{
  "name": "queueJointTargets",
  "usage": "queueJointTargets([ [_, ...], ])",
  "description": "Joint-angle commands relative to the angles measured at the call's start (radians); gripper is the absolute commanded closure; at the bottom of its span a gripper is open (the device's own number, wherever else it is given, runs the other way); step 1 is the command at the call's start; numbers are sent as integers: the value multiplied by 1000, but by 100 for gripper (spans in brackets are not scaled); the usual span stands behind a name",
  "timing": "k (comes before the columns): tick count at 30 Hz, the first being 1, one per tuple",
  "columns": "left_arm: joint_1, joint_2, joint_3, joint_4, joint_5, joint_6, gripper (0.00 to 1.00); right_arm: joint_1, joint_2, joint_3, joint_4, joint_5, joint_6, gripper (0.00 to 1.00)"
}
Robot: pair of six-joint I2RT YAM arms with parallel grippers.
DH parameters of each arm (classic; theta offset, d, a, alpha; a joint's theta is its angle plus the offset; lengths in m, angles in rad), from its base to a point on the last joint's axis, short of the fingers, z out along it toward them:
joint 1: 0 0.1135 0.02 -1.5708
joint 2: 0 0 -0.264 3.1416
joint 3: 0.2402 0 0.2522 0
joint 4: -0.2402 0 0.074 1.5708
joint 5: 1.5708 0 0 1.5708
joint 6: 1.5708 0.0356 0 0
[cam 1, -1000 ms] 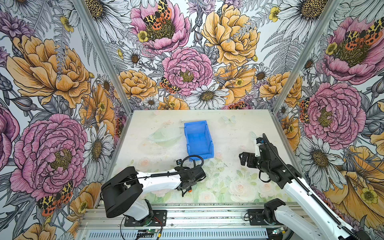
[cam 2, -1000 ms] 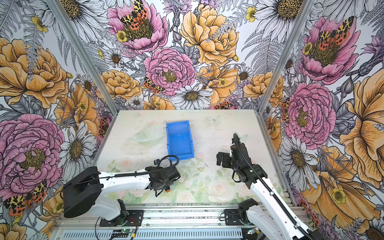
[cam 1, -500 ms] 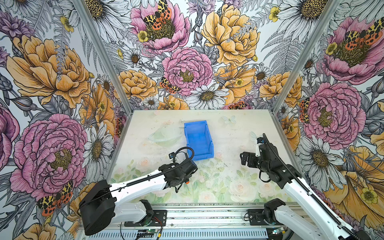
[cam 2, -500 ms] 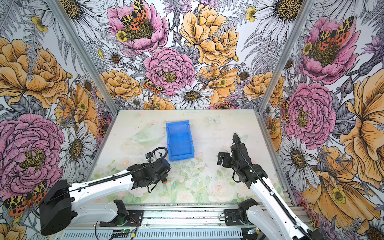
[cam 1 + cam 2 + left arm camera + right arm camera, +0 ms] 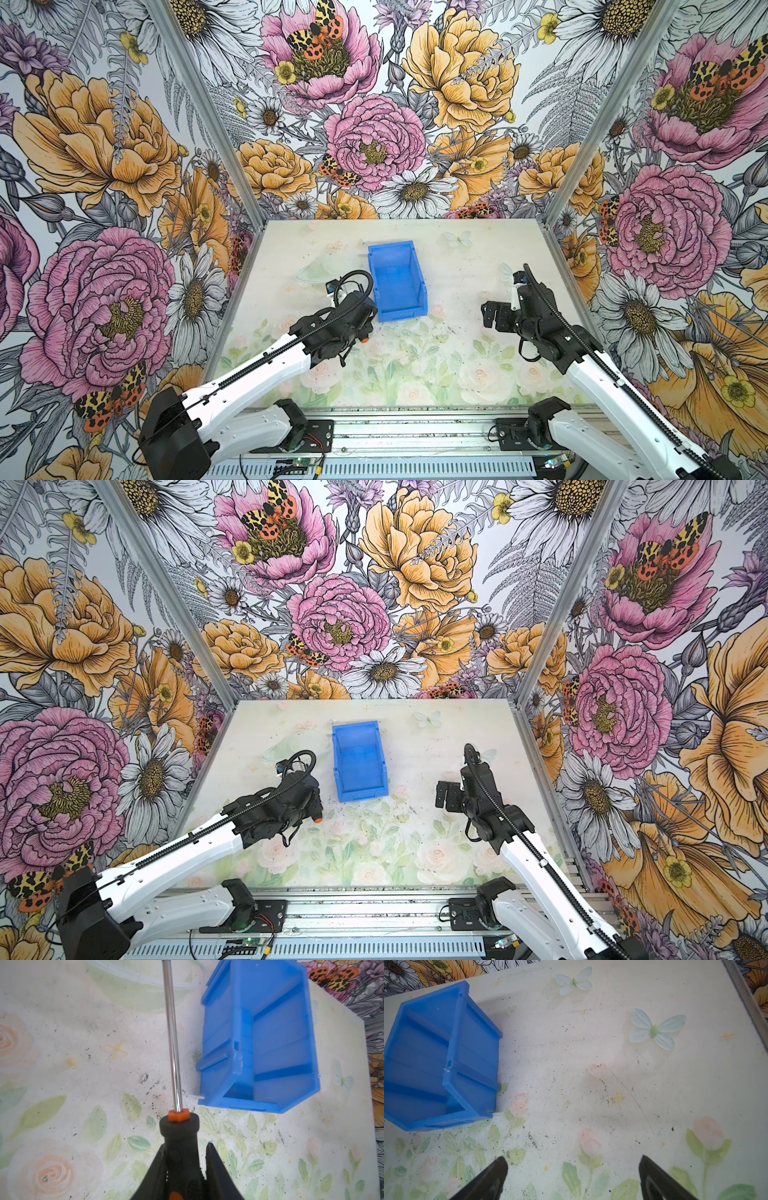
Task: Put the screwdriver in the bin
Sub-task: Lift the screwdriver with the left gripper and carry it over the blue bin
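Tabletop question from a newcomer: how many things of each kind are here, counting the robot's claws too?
screwdriver: 1
blue bin: 1
grippers: 2 (left gripper clamped on the screwdriver's handle, right gripper open and empty)
Total: 4

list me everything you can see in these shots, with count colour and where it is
screwdriver: 1, black and orange handle, shiny metal shaft, gripped by its handle, just left of the bin and outside it
bin: 1, bright blue, middle of the table, empty, low wall facing the near edge
table: 1, pale floral print with dark specks, under everything
walls: 3, big pink, orange and white flowers, around the table
rail: 1, grey metal, along the near edge
arms: 2, white and black, based at the rail
left claw: 1, black, shut on the screwdriver
right claw: 1, black, open, empty, right of the bin
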Motion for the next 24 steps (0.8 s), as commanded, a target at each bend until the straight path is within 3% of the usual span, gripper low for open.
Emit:
queueJointTargets([
  [1,10,32,72,11,-9,94,100,5,0,31,6,17,-18,1],
  [9,3,199,221,26,6,141,100,5,-28,2,6,6,9,1],
  [24,74,684,644,83,175,271,100,-3,43,51,24,96,-10,0],
])
